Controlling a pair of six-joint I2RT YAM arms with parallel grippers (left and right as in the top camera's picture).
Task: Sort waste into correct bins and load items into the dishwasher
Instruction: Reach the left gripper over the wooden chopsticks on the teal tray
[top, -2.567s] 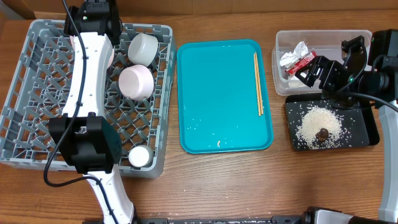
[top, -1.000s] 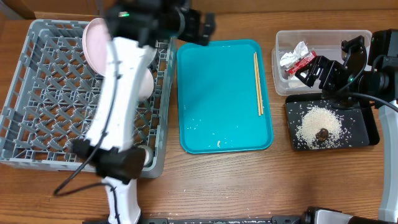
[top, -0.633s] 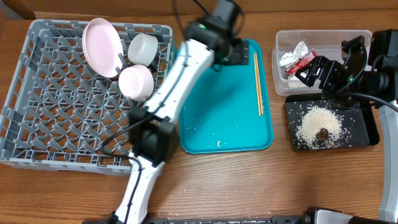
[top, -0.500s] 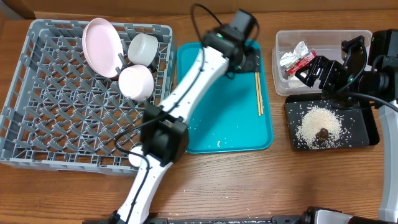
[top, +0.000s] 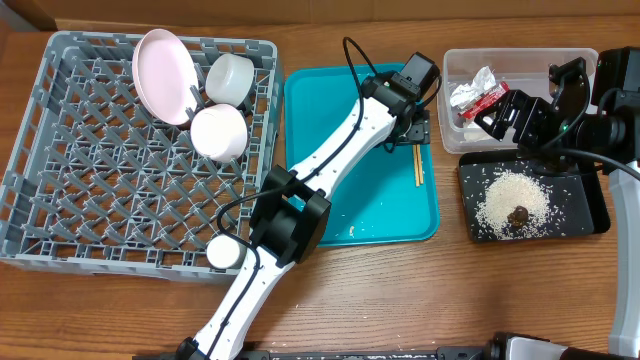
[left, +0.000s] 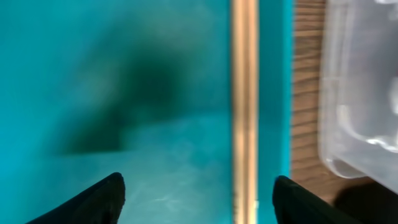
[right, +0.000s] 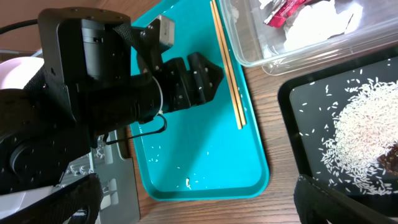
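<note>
Thin wooden chopsticks (top: 418, 165) lie along the right side of the teal tray (top: 340, 200). My left gripper (top: 414, 124) hovers over their far half, open. In the left wrist view the chopsticks (left: 244, 112) run between its fingertips (left: 99, 199), closer to the right one, untouched. The grey dishwasher rack (top: 80, 180) holds a pink plate (top: 165, 75), a bowl (top: 218, 132), a second bowl (top: 230, 78) and a small cup (top: 223, 252). My right gripper (right: 199, 205) stays open and empty by the bins.
The clear tub (top: 520, 58) holds the red-and-silver wrapper (top: 478, 95). The black tray (top: 590, 215) carries rice (top: 515, 198) and a brown lump (top: 518, 214). A few rice grains (right: 186, 182) lie on the teal tray's near end. The left arm spans rack corner to tray.
My left arm swung from the rack rightward across the teal tray and now sits over the chopsticks, with its jaws much wider. The right arm has not moved.
</note>
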